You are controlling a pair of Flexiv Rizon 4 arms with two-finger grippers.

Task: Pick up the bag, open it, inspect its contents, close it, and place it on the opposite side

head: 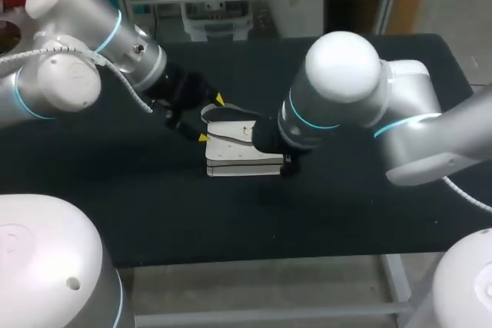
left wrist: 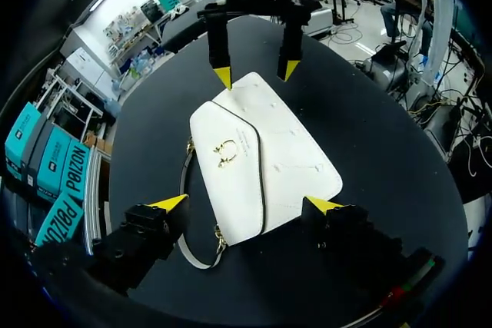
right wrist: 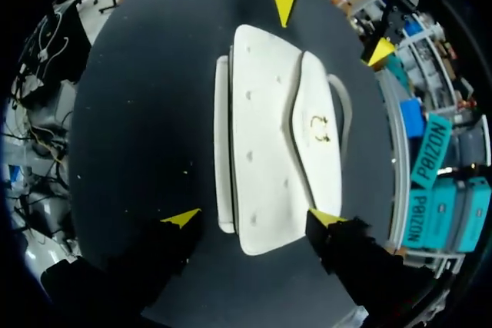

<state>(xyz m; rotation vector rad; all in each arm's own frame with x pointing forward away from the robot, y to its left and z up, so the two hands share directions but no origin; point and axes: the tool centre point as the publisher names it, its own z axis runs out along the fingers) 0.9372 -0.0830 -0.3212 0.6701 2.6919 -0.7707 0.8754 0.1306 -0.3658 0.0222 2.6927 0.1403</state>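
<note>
Black table underneath, and the white bag lies flat near its middle, between both arms. The left gripper hangs over one end, fingers spread wide to either side of the bag, pinching nothing. The right gripper faces it from the far end, also spread, poised above the bag; my read is they're bracketing it for the pickup. The flap is down, so opening hasn't started. The strap loops loose beside the left finger, and the small gold clasp faces up.
</note>
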